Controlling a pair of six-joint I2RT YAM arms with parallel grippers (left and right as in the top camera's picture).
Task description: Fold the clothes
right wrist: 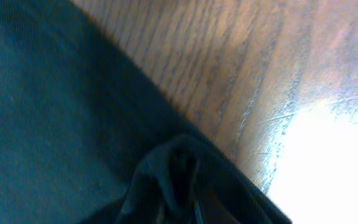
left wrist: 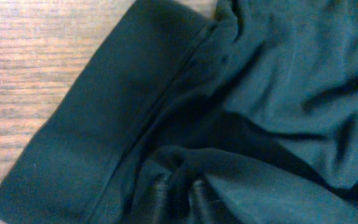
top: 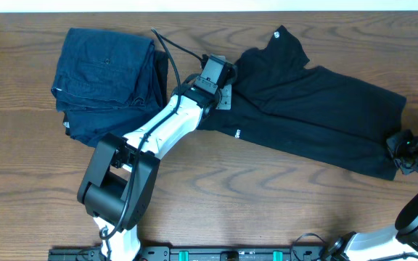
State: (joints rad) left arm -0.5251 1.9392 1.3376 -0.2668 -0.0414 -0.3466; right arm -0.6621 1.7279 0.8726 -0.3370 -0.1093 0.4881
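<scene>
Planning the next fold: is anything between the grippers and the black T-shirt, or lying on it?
Nothing visible: left gripper and right gripper sit at edges of the T-shirt; the denim stack lies beside it, not on it.

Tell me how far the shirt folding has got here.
Done: the blue stack lies folded. In hand: the left gripper and right gripper sit at bunched edges of the black T-shirt; grip unclear. Left: the shirt lies stretched out and creased, no compact fold yet.
</scene>
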